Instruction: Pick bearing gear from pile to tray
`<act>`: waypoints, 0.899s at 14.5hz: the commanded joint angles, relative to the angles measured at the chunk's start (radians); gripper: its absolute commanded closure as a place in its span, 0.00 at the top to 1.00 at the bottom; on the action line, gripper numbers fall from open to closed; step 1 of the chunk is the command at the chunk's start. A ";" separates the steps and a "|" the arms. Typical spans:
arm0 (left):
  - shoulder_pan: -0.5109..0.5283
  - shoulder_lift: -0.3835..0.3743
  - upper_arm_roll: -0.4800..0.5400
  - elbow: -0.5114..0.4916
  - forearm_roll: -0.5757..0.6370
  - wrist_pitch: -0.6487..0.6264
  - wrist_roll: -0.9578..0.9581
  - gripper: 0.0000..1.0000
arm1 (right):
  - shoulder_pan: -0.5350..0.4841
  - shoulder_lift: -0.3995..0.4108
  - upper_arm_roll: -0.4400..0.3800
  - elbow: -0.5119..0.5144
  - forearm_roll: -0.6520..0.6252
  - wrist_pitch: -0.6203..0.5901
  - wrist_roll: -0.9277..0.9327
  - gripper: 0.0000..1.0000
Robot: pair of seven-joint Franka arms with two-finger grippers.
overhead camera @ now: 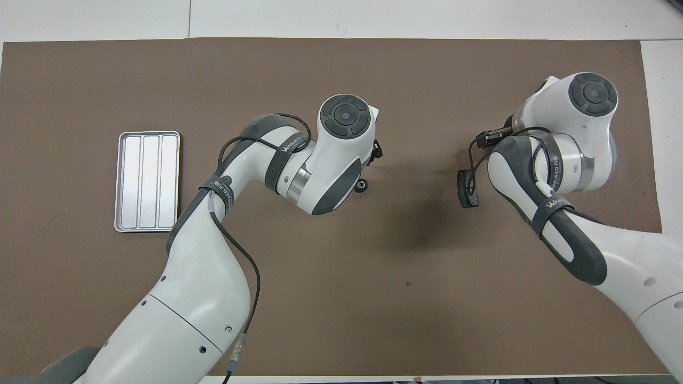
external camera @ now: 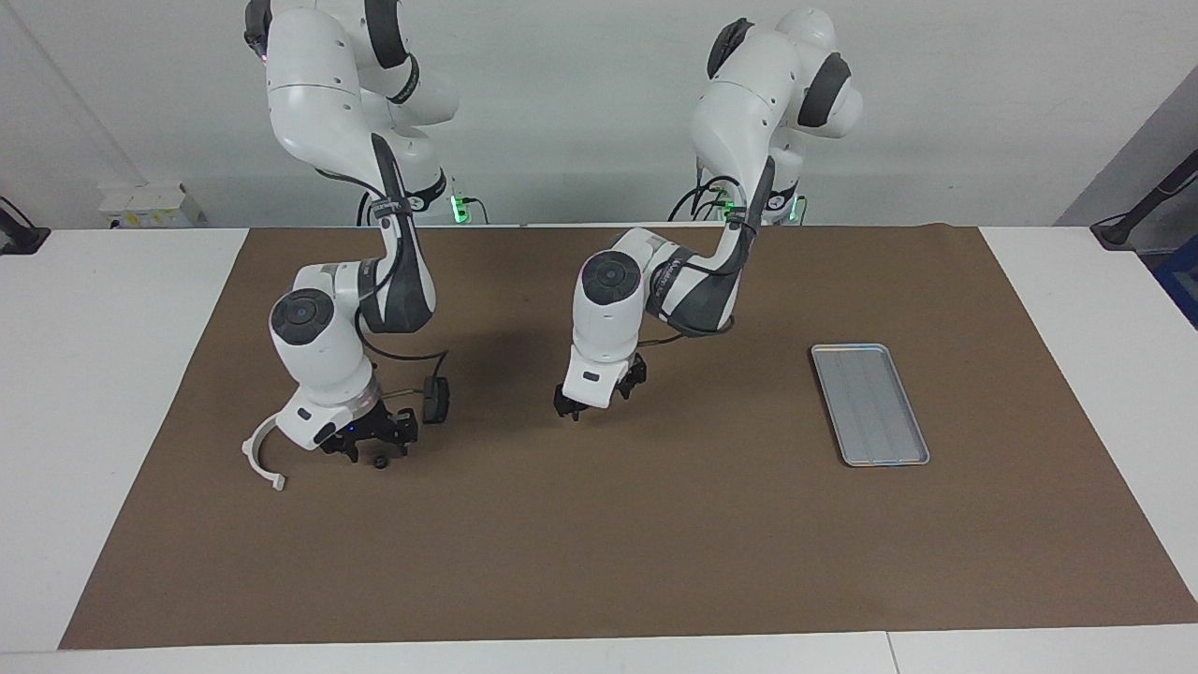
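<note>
The right tool sits low over the pile, by the white bracket; the left tool is open, but I cannot tell the right one's state. It might knock parts away. The tray is well apart.

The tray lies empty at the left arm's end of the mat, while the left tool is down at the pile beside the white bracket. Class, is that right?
One detail is wrong. The facing view shows the right tool down at the pile beside the white bracket; the left tool hangs over bare mat mid-table. The tray does lie empty at the left arm's end.
</note>
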 commanded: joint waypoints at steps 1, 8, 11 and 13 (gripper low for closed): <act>-0.044 -0.010 0.019 -0.056 0.019 0.068 -0.066 1.00 | -0.024 0.003 0.015 -0.028 0.002 0.046 -0.037 0.78; -0.061 -0.032 0.018 -0.139 0.019 0.127 -0.082 1.00 | -0.022 0.006 0.015 -0.028 0.002 0.046 -0.030 0.54; -0.061 -0.036 0.018 -0.140 0.018 0.127 -0.082 1.00 | -0.024 0.006 0.015 -0.027 0.002 0.046 -0.028 0.14; -0.060 -0.039 0.018 -0.162 0.018 0.146 -0.082 1.00 | -0.022 0.006 0.015 -0.018 0.002 0.044 -0.028 0.00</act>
